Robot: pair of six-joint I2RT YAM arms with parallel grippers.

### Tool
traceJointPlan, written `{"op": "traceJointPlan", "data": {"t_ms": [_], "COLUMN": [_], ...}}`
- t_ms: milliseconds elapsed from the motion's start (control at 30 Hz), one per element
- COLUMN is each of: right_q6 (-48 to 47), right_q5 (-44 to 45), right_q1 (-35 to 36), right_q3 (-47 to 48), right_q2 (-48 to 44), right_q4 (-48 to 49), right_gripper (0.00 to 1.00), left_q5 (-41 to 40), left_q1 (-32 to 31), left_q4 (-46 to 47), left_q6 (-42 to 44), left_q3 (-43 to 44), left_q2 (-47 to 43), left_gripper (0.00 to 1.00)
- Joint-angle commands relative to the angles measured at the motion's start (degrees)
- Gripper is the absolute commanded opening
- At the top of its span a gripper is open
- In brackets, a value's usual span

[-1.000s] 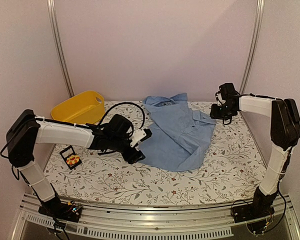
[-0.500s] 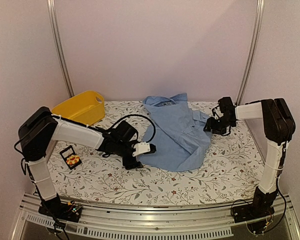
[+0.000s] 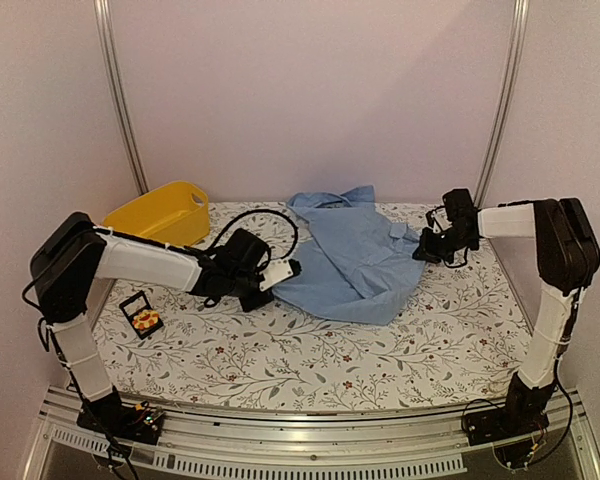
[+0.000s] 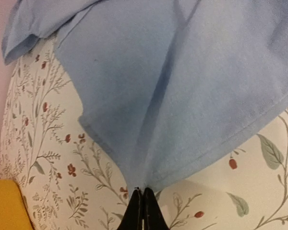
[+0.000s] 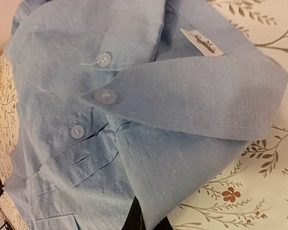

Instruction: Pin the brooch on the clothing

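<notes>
The clothing, a light blue shirt, lies rumpled in the middle of the table. My left gripper is shut on its left hem; in the left wrist view the black fingertips pinch a gathered point of the shirt. My right gripper is shut on the shirt's right edge near the collar. The right wrist view has cloth draped over the closed jaws, with buttons and the collar in sight. The brooch, orange-yellow, rests in a small black box at the left, away from both grippers.
A yellow plastic basin stands at the back left, and its edge shows in the left wrist view. The floral tablecloth covers the table. The left arm's black cable loops above the shirt's left side.
Both grippers have closed on the shirt. The left one has drawn the near hem back, bunching the cloth. The right one has settled at the shirt's right edge.
</notes>
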Motion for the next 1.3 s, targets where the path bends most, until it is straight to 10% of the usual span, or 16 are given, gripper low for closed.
{"op": "traceJointPlan", "data": {"t_ms": [0,500,1000,1267], "right_q6": [-3.49,-11.11,-13.65,-14.45], "right_q5": [3.62,5.24,11.27,18.72], "right_q1": [-1.74,5.07,-1.75,-2.16], "right_q3": [6.38,29.27,39.86,33.28], "right_q2": [-15.36,-31.54,8.07,3.99], "right_q4": [-6.31,-36.9,-28.46,-27.27], "right_gripper": [0.0,0.06,0.47,0.62], "left_q5": [-13.46,-11.92,-10.39,-10.41], "left_q1": [3.41,4.56,7.88,9.29], "left_q4": [4.14,12.11,3.07,2.38], "left_q6": [-3.43,-5.67,-20.55,-21.48], "left_q3": [0.04,-1.3,0.51,0.43], "left_q2": [-11.32,-38.08,-21.58,-19.41], "left_gripper": [0.0,0.0,0.0,0.0]}}
